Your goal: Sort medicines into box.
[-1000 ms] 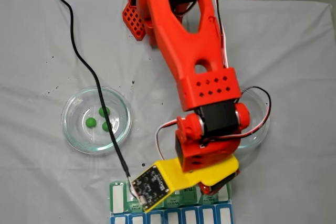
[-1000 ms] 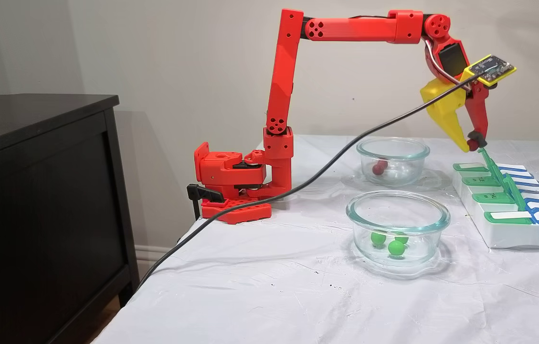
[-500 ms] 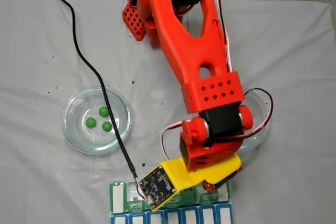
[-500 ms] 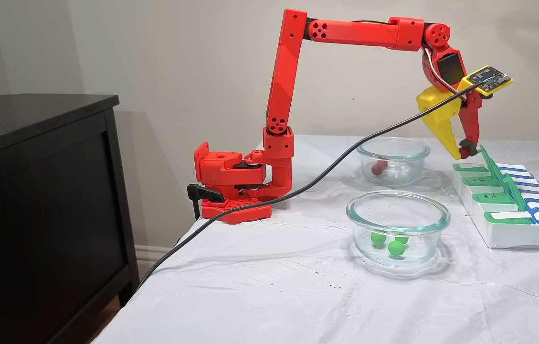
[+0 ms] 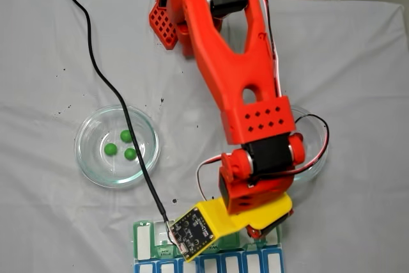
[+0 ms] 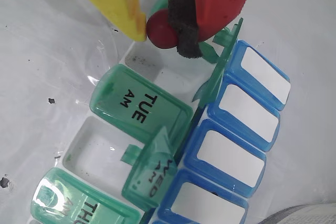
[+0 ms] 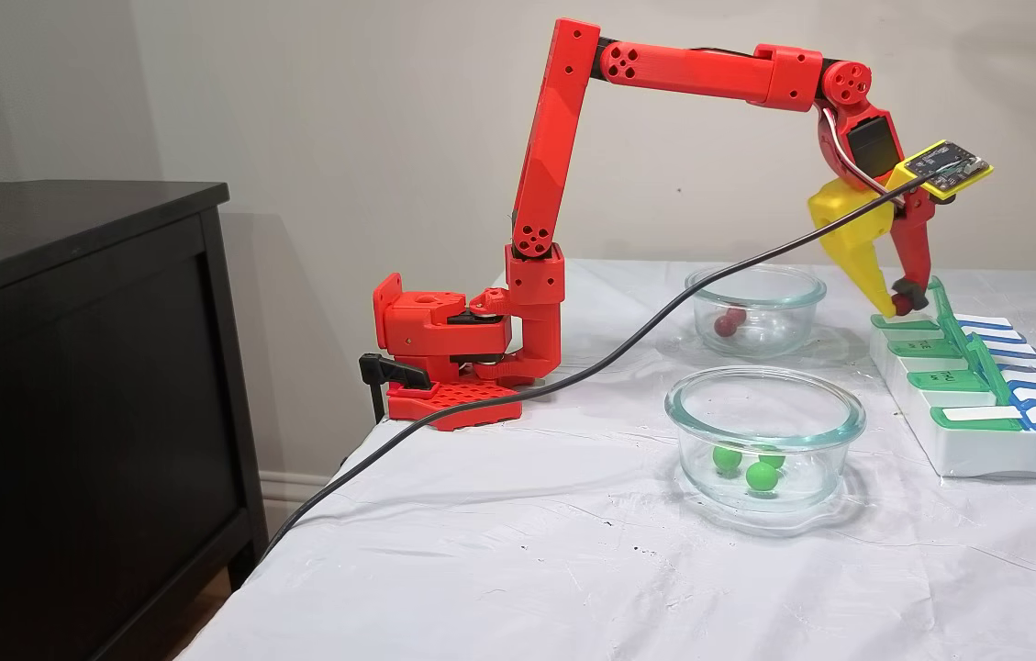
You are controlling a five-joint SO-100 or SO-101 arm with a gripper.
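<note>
Lowering my yellow-and-red two-finger gripper (image 6: 157, 24), clenched on a glossy dark red pill (image 6: 161, 29), nearer the flat green-lidded organizer box's (image 6: 139, 106) open far compartment.

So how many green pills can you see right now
3. All three green pills sit clustered together in the nearer glass bowl in a fixed view. None shows in the pill box, though closed lids could hide some.

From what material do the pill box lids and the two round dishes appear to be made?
The pill box lids look like translucent green plastic with a glossy finish: light passes through them and the day letters are printed on top. The two round dishes look like clear glass, judging by their thick shiny rims, though clear plastic is possible.
</note>
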